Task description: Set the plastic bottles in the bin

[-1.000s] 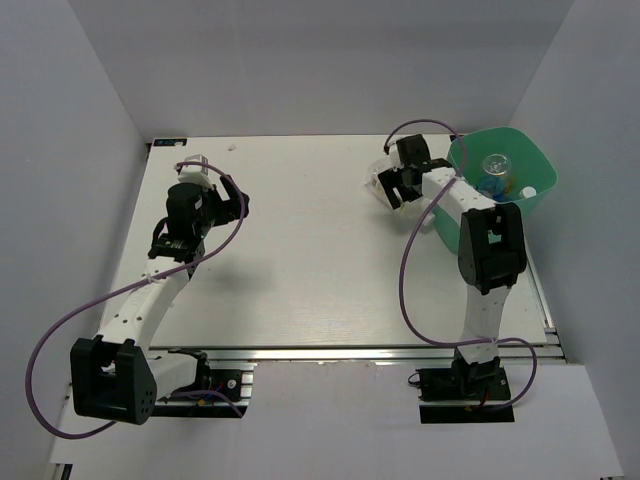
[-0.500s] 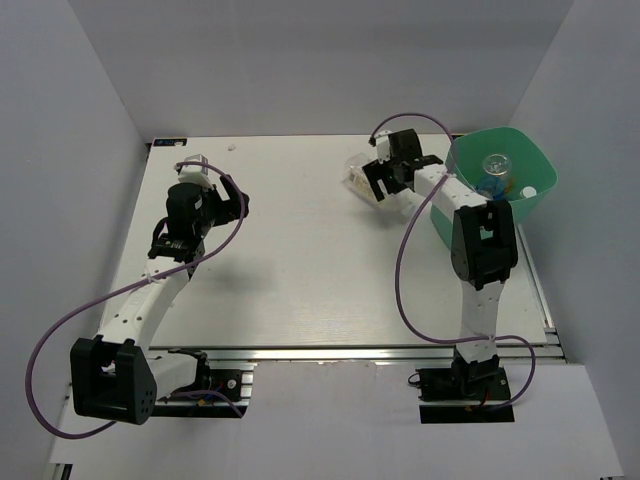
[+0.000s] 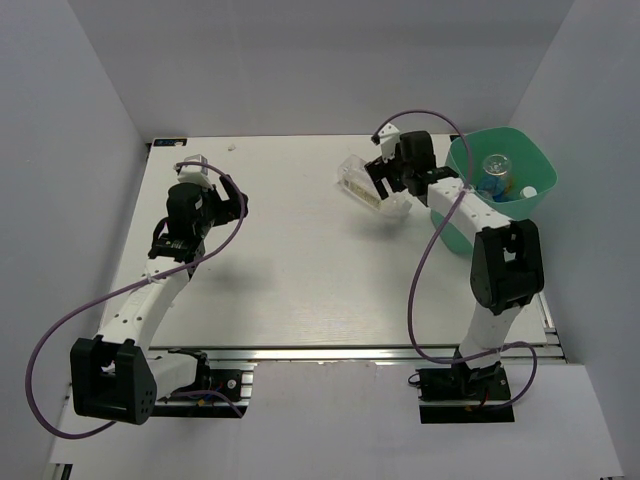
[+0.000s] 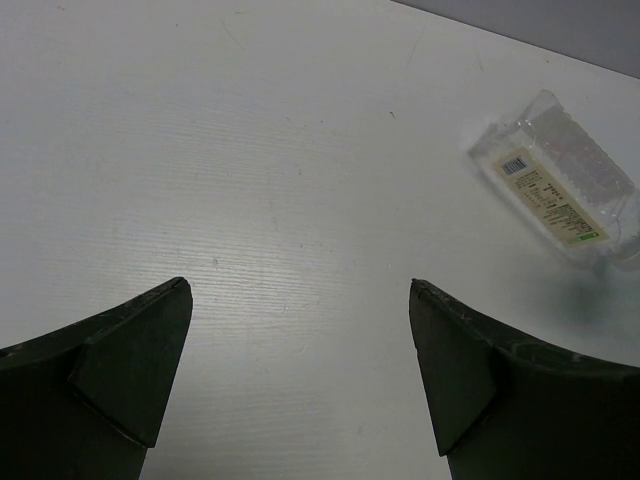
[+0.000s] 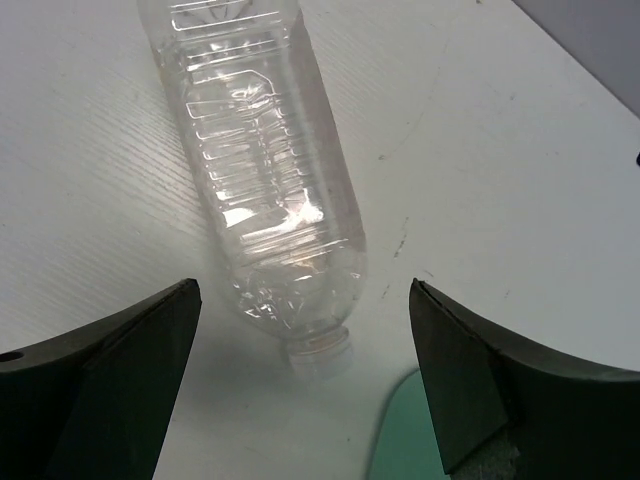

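One bottle [image 5: 265,170] lies on the worktop [image 5: 520,150] near the bin [image 3: 538,168]. The right gripper [image 5: 302,292] hovers open above it; the left gripper [image 4: 300,290] gapes empty.

Left arm [image 3: 150,295] is bent, reaching up its own side, left gripper [image 4: 298,290] spread wide. Right arm [image 3: 500,270] stretches far and angles left, right gripper [image 5: 300,290] wide too.

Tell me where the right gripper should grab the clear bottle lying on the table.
Take the bottle around its ribbed mid-body, from straight above, jaws across its width. It lies flat on its side, so both long sides are free; the open right gripper straddles its neck end.
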`<state>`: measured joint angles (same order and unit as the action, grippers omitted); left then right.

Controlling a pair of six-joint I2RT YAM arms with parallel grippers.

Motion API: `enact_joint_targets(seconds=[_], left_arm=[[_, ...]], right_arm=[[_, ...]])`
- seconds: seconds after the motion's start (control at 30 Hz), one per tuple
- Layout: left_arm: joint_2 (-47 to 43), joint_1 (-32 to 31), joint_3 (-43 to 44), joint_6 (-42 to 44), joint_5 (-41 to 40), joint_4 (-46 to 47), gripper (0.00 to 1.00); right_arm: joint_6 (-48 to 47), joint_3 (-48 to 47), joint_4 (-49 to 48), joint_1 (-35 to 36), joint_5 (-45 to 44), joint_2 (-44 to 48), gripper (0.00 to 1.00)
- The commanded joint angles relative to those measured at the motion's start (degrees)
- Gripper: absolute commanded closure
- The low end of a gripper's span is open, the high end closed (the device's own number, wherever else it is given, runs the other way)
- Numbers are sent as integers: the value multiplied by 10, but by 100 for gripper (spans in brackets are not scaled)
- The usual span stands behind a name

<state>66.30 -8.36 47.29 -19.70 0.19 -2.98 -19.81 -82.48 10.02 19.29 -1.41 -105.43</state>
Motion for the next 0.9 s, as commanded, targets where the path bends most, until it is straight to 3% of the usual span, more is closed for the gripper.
enact_joint_targets(seconds=[0.0,0.47,0.73,0.77,0.87], left_arm=[[-7,2,1,8,-13,1,2],[0,2,1,9,-10,6,2],[2,2,4,10,-16,3,2],[2,2,4,9,-17,3,2],[5,2,8,9,-19,-2,2]], right_arm=[[-59,11,6,-21,15,18,11],[-60,-37,109,-37,40,-83,11],[-56,-79,97,-36,45,-148,11],[-57,-80,94,-36,46,-152,12],[-52,-76,71,-36,53,-150,31]])
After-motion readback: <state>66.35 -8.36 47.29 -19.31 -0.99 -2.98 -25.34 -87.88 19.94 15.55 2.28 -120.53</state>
